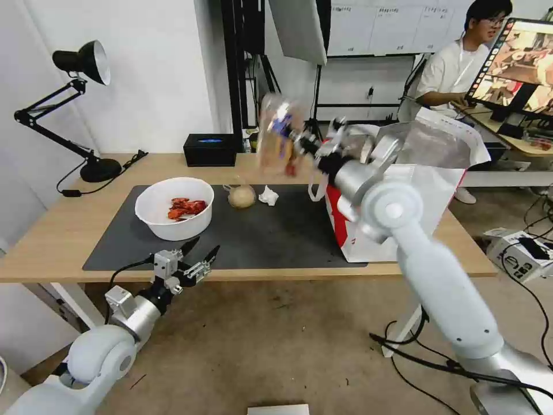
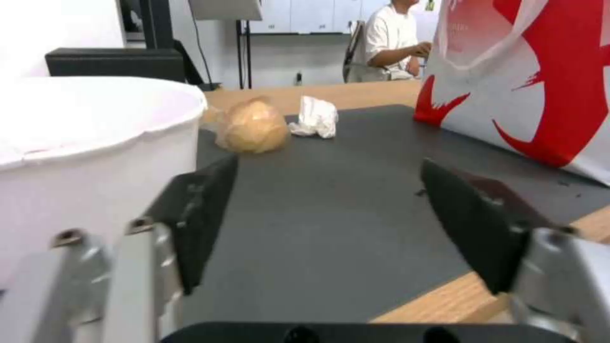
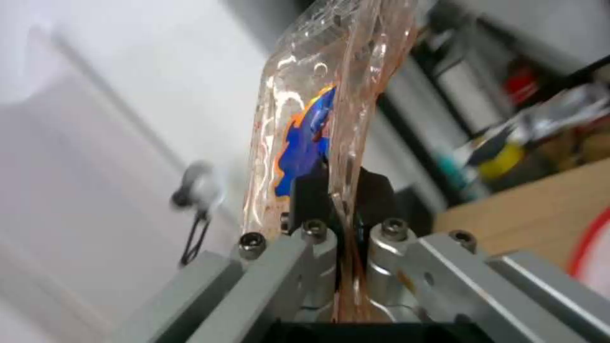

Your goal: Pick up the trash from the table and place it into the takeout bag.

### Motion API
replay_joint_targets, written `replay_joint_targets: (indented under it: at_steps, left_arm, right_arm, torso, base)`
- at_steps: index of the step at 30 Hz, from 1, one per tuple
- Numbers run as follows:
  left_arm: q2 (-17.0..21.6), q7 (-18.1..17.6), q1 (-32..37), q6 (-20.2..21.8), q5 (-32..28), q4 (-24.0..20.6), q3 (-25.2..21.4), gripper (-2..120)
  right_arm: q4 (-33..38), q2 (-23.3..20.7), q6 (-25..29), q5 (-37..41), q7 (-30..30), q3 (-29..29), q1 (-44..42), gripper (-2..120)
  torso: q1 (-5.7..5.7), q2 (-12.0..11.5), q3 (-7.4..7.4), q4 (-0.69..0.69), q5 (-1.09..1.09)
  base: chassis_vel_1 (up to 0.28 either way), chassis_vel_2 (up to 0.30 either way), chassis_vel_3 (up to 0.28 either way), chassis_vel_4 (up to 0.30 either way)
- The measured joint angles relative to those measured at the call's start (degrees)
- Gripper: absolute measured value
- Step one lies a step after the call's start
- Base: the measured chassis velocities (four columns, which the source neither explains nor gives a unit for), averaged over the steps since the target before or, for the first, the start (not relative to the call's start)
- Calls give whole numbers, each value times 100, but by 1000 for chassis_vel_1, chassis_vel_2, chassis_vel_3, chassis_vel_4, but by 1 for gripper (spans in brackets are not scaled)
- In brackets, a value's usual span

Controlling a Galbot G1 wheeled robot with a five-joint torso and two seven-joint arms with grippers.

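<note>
Light wood surface (image 1: 52, 242) with its dark grey mat carries the takeout bag (image 1: 403, 202), upright at the mat's right end. The right claw (image 1: 308, 147), clenched on the clear plastic tray (image 1: 276, 135), holds it in the air just left of the bag's mouth. Pinched by one thin edge, the tray could slip, spill food bits, or catch the bag's rim; the left claw (image 1: 199, 253) hovers spread beside the white bowl (image 1: 174, 207), well left of the bag.

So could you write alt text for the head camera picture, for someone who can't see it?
The right gripper holds a clear plastic tray in the air beside the open white-and-red bag on the table. A white bowl with red scraps, a beige lump and a tissue lie on the mat; the left gripper waits open at the near edge.
</note>
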Motion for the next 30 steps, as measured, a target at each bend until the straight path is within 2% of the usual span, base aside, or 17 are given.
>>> replay_joint_targets:
  at_steps: [2,4,11,13,14,16,21,30]
  left_arm:
    - [0,-1,-11,3,-6,-8,-1,96]
    - [1,-4,-19,4,-10,-8,-1,99]
    - [10,-4,-62,5,-15,21,40,100]
    - [26,-5,-172,1,-44,41,111,100]
    - [26,-5,-172,1,-44,41,111,100]
    - [39,-5,-251,-3,-54,86,204,100]
    - [39,-4,-267,-10,-55,100,232,100]
    - [47,-4,-247,-23,-73,61,226,100]
  right_arm:
    - [-21,-130,84,-62,284,201,86,1]
    - [-66,-243,109,-106,423,332,127,1]
    - [-185,-852,54,-225,621,690,157,1]
    - [-164,-1300,-36,-358,605,829,0,1]
    - [-164,-1300,-36,-358,605,829,0,1]
    - [-100,-1566,-107,-533,523,943,-283,1]
    - [-69,-1658,-206,-702,415,1067,-568,1]
    - [-90,-1558,-239,-682,361,1119,-830,1]
  torso:
    - [0,0,0,-1,0]
    - [0,0,0,-1,1]
    - [0,0,0,-2,2]
    - [0,0,0,-1,2]
    - [0,0,0,-1,2]
    - [0,0,0,-4,1]
    - [0,0,0,-3,2]
    - [0,0,0,0,0]
  base:
    - [0,0,0,0]
    - [0,0,0,0]
    - [0,0,0,0]
    - [0,0,0,0]
    - [0,0,0,0]
    - [0,0,0,0]
    - [0,0,0,0]
    - [0,0,0,0]
